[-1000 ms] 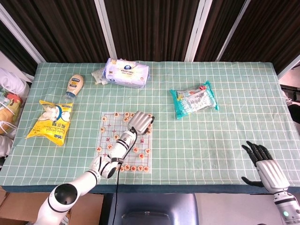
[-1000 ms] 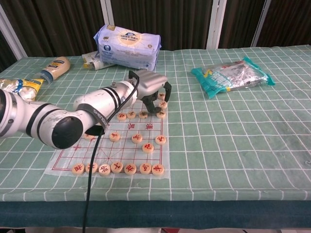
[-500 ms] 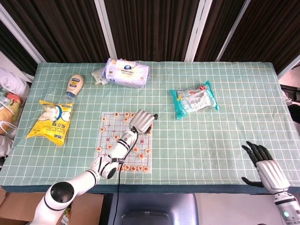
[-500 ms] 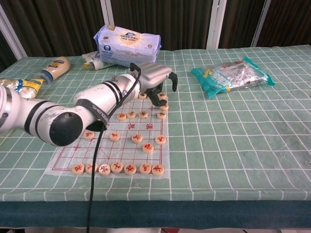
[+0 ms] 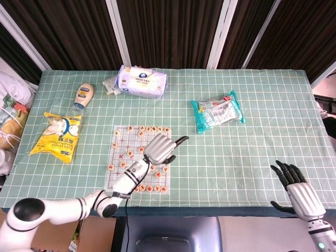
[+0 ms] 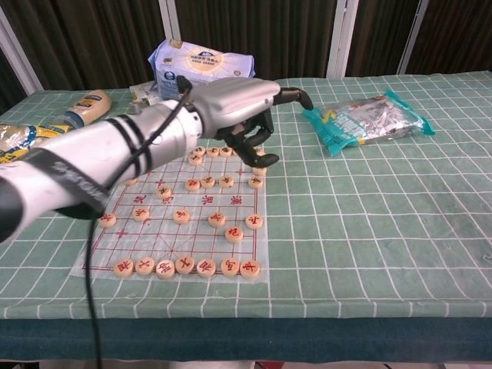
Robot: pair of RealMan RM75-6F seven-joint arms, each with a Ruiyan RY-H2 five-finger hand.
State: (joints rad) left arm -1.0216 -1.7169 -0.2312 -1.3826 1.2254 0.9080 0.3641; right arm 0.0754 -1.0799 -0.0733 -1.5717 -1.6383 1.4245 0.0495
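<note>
Left hand: hung above the far right of the xiangqi board. One finger was stretched out and the other fingers curled under. I could not tell whether they pinched a piece.

Xiangqi pieces: rows stood along the near and far edges, with several loose mid-board. I judged play barely begun.

Right hand: fingers apart, empty, by the bench corner.

My head camera looks steeply down from high above on the whole table. My chest camera sits lower and nearer, facing across the table toward the dark curtains. Both share the chess board and my left hand.
</note>
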